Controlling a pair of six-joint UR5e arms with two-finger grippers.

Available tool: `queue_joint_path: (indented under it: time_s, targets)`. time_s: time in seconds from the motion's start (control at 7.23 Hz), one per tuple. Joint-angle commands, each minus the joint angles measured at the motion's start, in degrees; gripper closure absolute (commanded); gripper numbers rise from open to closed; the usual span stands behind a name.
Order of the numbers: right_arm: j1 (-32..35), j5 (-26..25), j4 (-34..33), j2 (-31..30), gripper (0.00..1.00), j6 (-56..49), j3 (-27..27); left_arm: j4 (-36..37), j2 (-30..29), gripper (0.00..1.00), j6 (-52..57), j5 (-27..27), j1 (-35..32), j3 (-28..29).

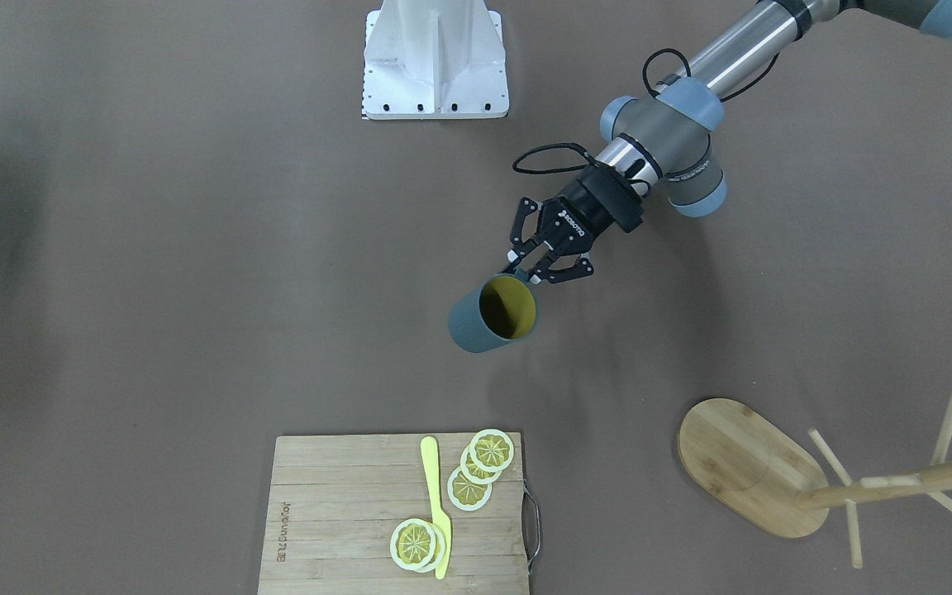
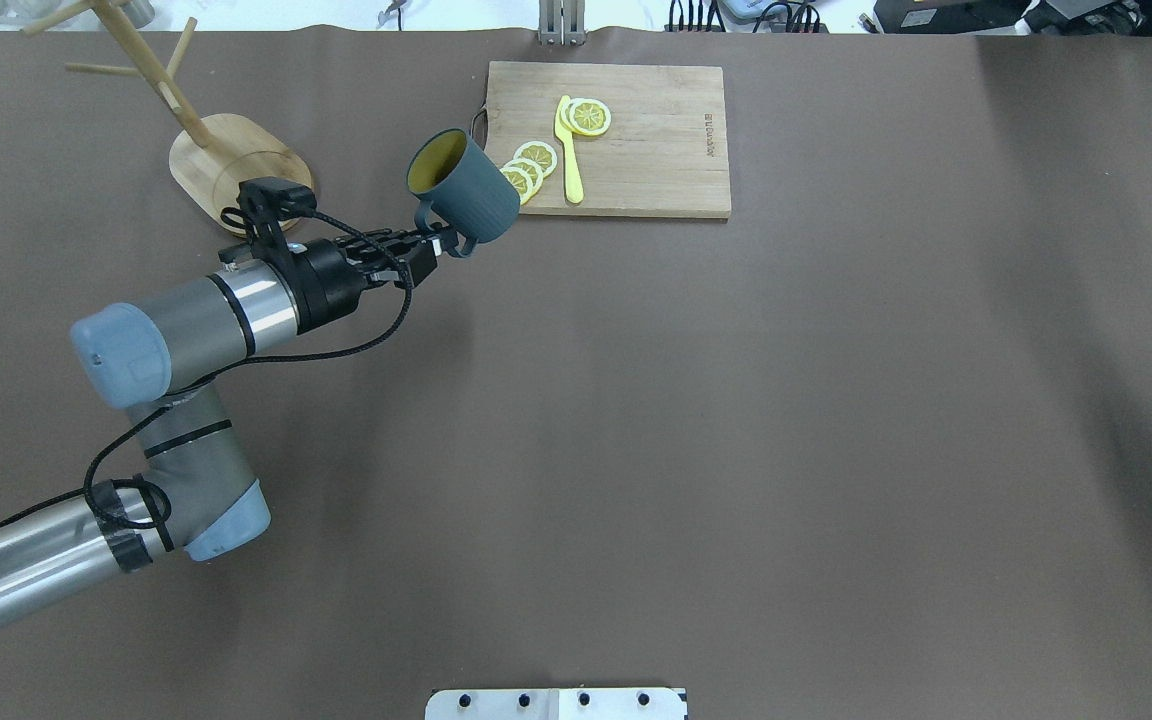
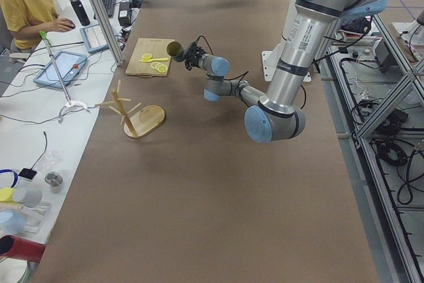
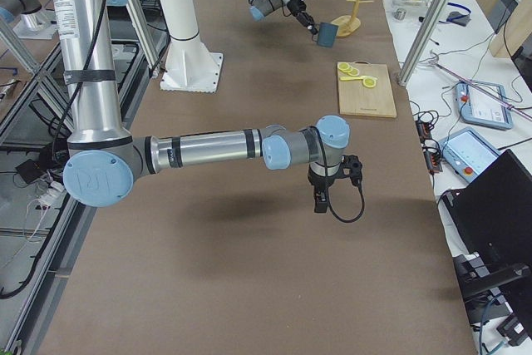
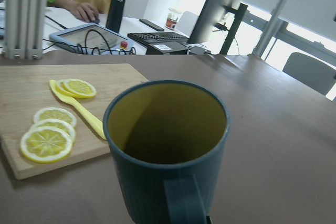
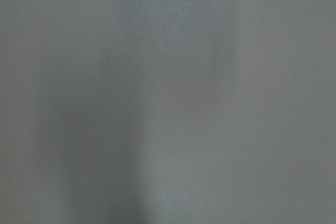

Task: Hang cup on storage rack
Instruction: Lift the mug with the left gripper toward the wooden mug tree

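A matt brown covering (image 1: 154, 330) spreads over the whole table, creased only faintly, and a bamboo cutting board (image 1: 335, 512) lies on it near the operators' edge, carrying lemon slices (image 1: 488, 453) and a yellow plastic knife (image 1: 436, 504). The cup (image 1: 488, 318) hangs in the air, off the table, close to the board's metal-handled end on the side towards the robot. It is tipped so that its yellowish mouth faces up and away from the board. The left gripper (image 1: 525, 273) has its fingers closed on the cup's loop handle. The storage rack (image 1: 753, 463) stands upright on its oval base, well apart from the board, out past that same handled end. The right gripper (image 4: 320, 199) points down over bare covering far off past the board's other end; whether its fingers are apart cannot be told. Beyond the board, a person in a yellow shirt (image 3: 26, 1) sits at a white desk with a tablet (image 3: 63, 67).
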Motion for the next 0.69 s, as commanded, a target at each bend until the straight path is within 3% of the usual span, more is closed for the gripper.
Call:
queue_joint_path:
  time_s: [0.0, 0.14, 0.28, 0.55]
  targets:
    - [0.1, 0.0, 0.0, 0.0, 0.0, 0.1, 0.0, -2.3, 1.2, 1.0, -20.1, -0.2, -5.8, 0.7]
    - [0.1, 0.0, 0.0, 0.0, 0.0, 0.2, 0.1, -2.3, 1.0, 1.0, -21.2, -0.3, -7.3, 0.9]
    - [0.1, 0.0, 0.0, 0.1, 0.0, 0.2, 0.2, -2.1, 0.9, 1.0, -34.0, -1.4, -10.2, 1.0]
    - [0.1, -0.1, 0.0, 0.1, 0.0, 0.2, 0.2, -2.1, 0.8, 1.0, -51.0, -10.0, -17.9, 2.9]
